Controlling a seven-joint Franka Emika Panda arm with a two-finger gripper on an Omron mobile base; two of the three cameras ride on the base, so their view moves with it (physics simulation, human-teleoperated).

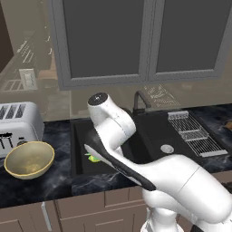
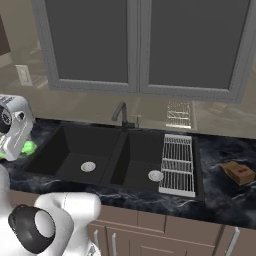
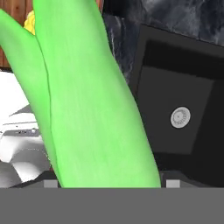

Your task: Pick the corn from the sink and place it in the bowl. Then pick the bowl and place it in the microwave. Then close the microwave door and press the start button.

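Note:
The bright green corn (image 3: 92,100) stands large and close in the hand view, a bit of yellow at its top left end. My gripper (image 3: 111,183) is shut on the corn, one fingertip on each side of it, well above the black sink (image 3: 175,87). From the left base view the corn (image 1: 94,158) peeks out behind my forearm over the sink's left basin (image 1: 79,149). The corn (image 2: 27,148) shows as a green patch beside my arm in the right base view. The tan bowl (image 1: 29,159) sits upright on the counter left of the sink. The microwave and its door are out of view.
A silver toaster (image 1: 18,124) stands just behind the bowl. A dark faucet (image 2: 121,114) rises behind the sink's divider. A wire dish rack (image 2: 177,162) covers the right basin's right side, and a small brown box (image 2: 239,172) lies on the counter beyond it.

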